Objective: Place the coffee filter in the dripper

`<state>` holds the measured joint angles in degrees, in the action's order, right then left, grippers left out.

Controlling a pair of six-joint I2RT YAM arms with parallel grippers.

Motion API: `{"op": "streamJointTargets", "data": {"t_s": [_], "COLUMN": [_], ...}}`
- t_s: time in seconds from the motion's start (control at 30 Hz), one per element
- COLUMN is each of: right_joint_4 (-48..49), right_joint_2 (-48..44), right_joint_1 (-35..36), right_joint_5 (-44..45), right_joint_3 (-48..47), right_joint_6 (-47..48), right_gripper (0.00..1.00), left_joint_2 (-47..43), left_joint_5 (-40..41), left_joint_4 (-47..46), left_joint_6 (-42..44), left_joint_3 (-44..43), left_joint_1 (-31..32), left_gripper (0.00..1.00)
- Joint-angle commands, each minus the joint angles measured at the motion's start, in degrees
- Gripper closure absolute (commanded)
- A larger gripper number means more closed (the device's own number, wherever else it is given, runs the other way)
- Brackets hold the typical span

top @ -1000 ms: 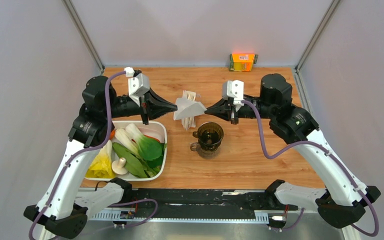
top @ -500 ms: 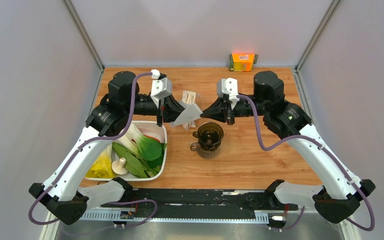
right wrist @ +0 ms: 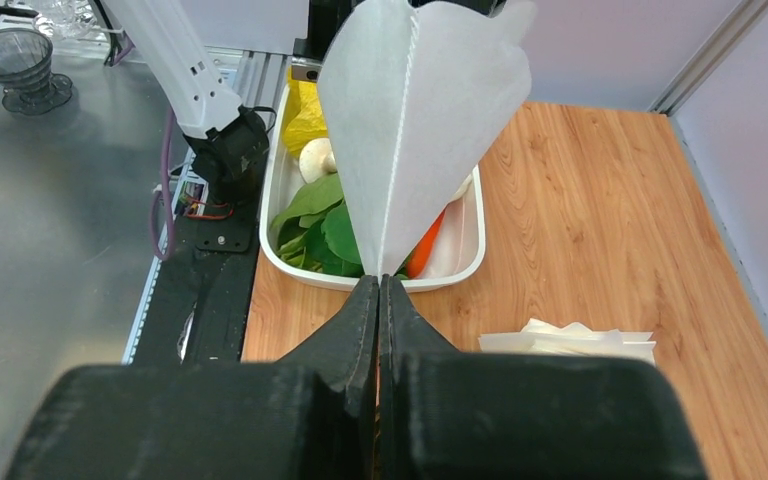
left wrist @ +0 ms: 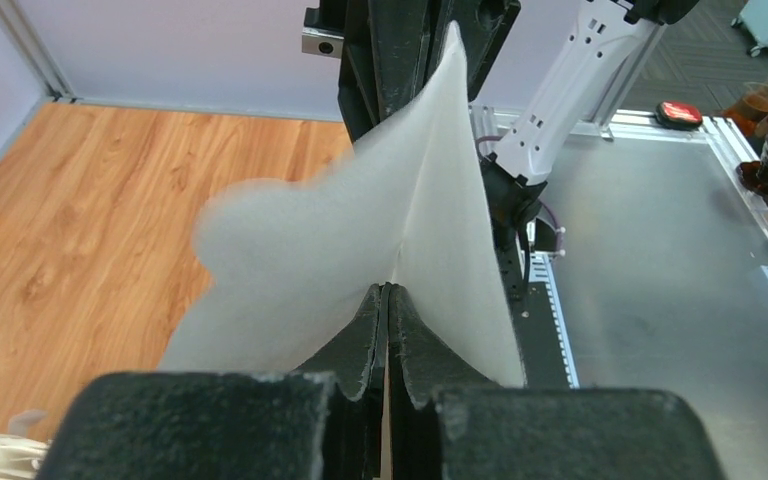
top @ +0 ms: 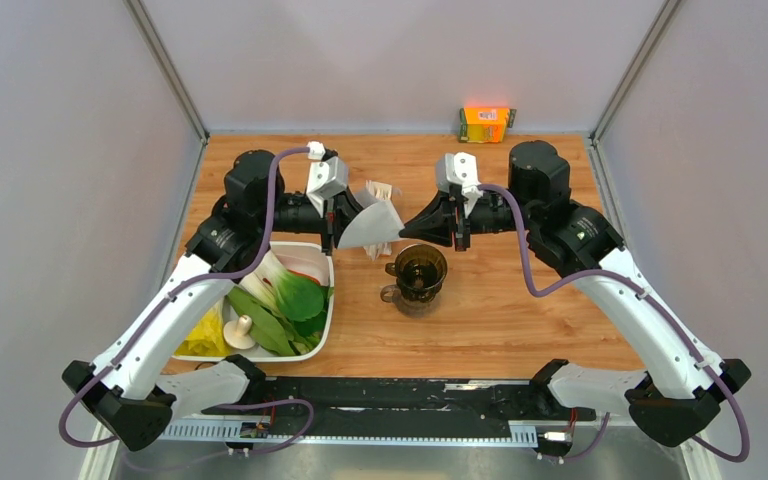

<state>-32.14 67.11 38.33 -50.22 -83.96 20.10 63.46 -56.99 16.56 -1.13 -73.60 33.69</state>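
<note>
You have the filter (top: 370, 226) held in the air at the centre of the top view, stretched between the two arms, just above and left of the dripper (top: 421, 271) in that frame. The left gripper (left wrist: 386, 292) is pinched shut on one edge of the paper, and in its wrist view the sheet fans up out of the closed tips. The right gripper (right wrist: 378, 283) is clamped on the opposite point, where the seam runs down into its tips. Treat the filter as almost weightless and very soft: it is thin paper, it billows and folds rather than holding a shape, and it will likely tear or crease if the two arms pull apart or twist against each other. Its seam and folded edge look like the firmest places to hold, so keep a grip there, near the rim, and free the point of the cone from the right gripper to drop into the dripper. Expect it to drift or spring back on release. Mind the packet (top: 379, 190) just behind it and the tray (top: 328, 262) to the left
</note>
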Motion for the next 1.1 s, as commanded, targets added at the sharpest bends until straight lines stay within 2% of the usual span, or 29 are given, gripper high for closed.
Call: {"op": "streamJointTargets", "data": {"t_s": [0.0, 0.47, 0.7, 0.87, 1.07], "right_joint_4": [3.5, 5.3, 5.5, 5.9, 6.5], "right_joint_2": [-0.9, -1.4, -1.5, -1.5, -1.7], "right_joint_1": [-0.2, -0.1, -0.1, -0.1, -0.1], "right_joint_5": [-2.4, -2.8, -2.9, -3.2, -3.5], "right_joint_3": [-0.9, 1.4, 1.9, 1.5, 1.7], "right_joint_6": [-1.8, -3.4, -3.5, -4.0, -4.5], "right_gripper": [1.00, 1.00, 1.00, 1.00, 1.00], "left_joint_2": [-0.8, -2.0, -2.4, -1.8, -1.2], "left_joint_5": [-2.2, -2.6, -2.8, -1.9, -0.9], "left_joint_4": [-6.3, -16.0, -20.9, -19.3, -16.9], "left_joint_6": [-3.1, -9.7, -13.2, -12.8, -12.2], "left_joint_3": [1.4, 6.0, 7.3, 6.9, 6.8], "left_joint_1": [0.5, 0.9, 1.0, 1.3, 1.6], "left_gripper": [0.98, 0.95, 0.98, 1.00, 0.96]}}
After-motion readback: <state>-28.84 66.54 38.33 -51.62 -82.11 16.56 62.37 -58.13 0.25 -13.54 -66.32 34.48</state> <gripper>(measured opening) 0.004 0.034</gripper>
